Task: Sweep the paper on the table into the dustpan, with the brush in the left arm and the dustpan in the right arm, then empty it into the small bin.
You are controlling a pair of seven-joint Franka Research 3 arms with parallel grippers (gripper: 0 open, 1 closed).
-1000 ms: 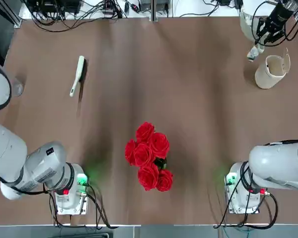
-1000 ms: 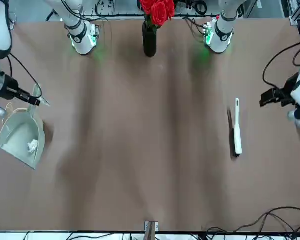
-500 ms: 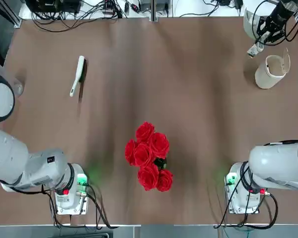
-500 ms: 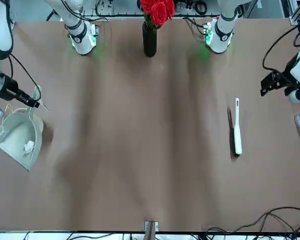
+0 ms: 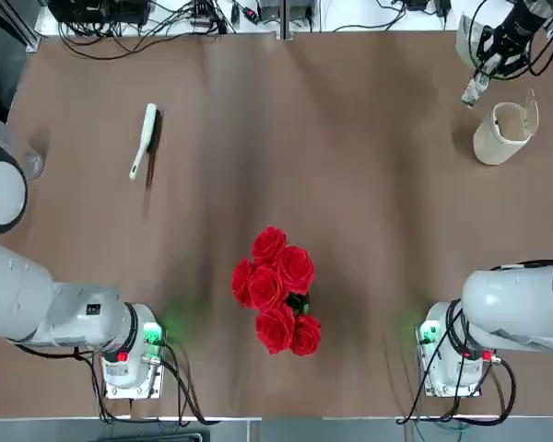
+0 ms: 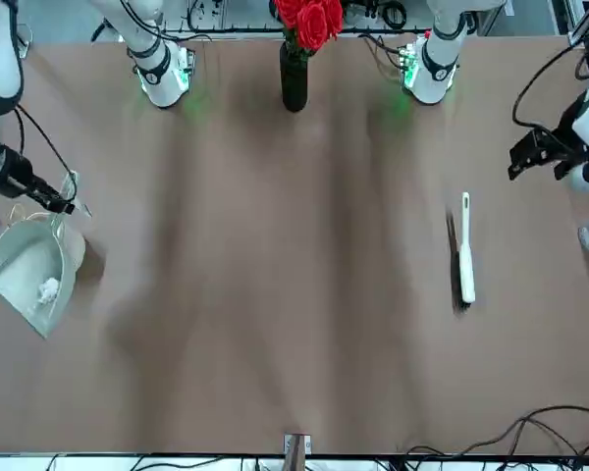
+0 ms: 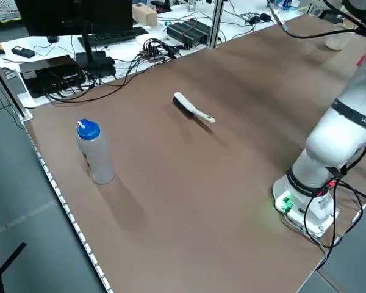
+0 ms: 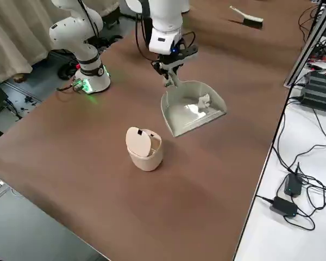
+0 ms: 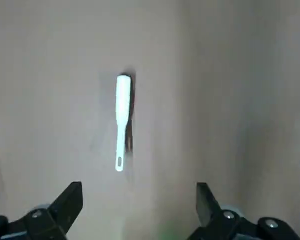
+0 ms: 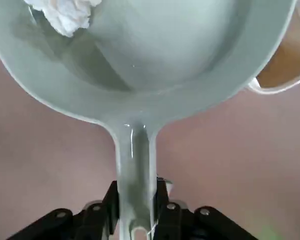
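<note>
At the table's [image 5: 350, 184] far right corner my right gripper [image 8: 168, 76] is shut on the stubby handle of the pale dustpan [image 8: 193, 111], which hangs above the table. The crumpled paper [image 8: 204, 101] lies inside the dustpan [image 10: 155, 50], near its mouth, seen also as paper [image 10: 67, 15]. The small beige bin [image 8: 144, 148] stands upright beside the pan, flap lid raised. The brush [image 5: 145, 140] lies flat on the far left of the table. My left gripper [image 9: 137, 192] hovers open high over the brush [image 9: 122, 120], holding nothing.
A dark vase of red roses [image 5: 276, 290] stands near the middle of the table, between the arm bases. A clear bottle with a blue cap [image 7: 94, 152] stands at the left edge. Cables and electronics [image 5: 147, 23] line the far edge.
The right gripper has carried the dustpan with the paper a little farther toward the far right corner. The left arm has drawn back toward its base. Brush and bin have not moved.
</note>
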